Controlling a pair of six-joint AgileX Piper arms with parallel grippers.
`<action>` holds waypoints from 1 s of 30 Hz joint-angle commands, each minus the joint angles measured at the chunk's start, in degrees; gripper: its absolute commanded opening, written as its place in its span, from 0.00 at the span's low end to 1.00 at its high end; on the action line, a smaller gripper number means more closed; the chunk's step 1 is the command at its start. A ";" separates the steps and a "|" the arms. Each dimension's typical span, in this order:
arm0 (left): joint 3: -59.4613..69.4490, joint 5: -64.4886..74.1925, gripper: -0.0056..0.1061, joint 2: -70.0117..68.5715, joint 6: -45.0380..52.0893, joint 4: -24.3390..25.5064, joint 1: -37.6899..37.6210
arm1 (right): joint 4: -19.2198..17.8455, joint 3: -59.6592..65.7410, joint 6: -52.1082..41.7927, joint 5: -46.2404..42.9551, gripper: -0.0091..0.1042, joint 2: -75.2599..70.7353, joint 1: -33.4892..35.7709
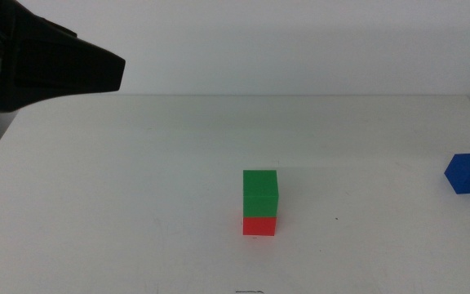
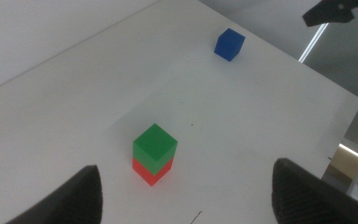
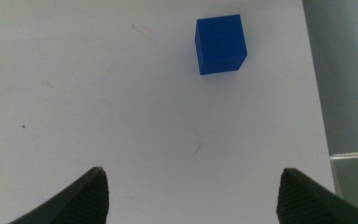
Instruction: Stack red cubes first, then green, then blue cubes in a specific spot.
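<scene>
Fingers, left gripper (image 2: 185, 199): two dark fingers (image 2: 64, 199) spread wide, nothing between them, held above the table (image 1: 137, 163) and apart from every cube. In the middle view this arm's dark body shows above the table's far left corner.

Fingers, right gripper (image 3: 191, 199): two dark fingers (image 3: 73, 199) likewise spread wide and holding nothing, raised over the table near its right edge. This gripper does not appear in the middle view.

Red cube (image 1: 259, 225): resting on the table, roughly midway between the left and right edges and toward the near edge. Only its lower band shows below the cube above it.

Green cube (image 1: 260, 193): seated squarely on top of the red cube, faces closely aligned, touching it; a two-high stack, upright. The left wrist view shows the same stack (image 2: 154, 149), well clear of the left fingers.

Blue cube (image 1: 469, 173): alone on the table, close to the right edge, turned so one flat side faces the near edge, well apart from the stack. The right wrist view shows it (image 3: 220, 43) beside the table's edge, ahead of the open right fingers and not touched by them.

Table: plain white, matte surface.
</scene>
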 commanded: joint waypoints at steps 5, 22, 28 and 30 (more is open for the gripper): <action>-1.54 -2.01 0.89 -0.52 0.08 -3.73 -0.12 | 0.41 -2.31 -0.93 -0.35 0.75 1.82 -0.30; -1.54 -2.01 0.89 -0.52 0.08 -3.73 -0.12 | -3.89 -12.47 -0.99 3.80 0.75 17.37 -0.36; -1.54 -2.01 0.89 -0.52 0.08 -3.73 -0.12 | -4.56 -20.59 -2.27 5.19 0.75 26.52 -0.36; -1.54 -2.01 0.89 -0.52 0.08 -3.73 -0.12 | -4.43 -22.66 -3.43 5.19 0.75 29.59 -0.36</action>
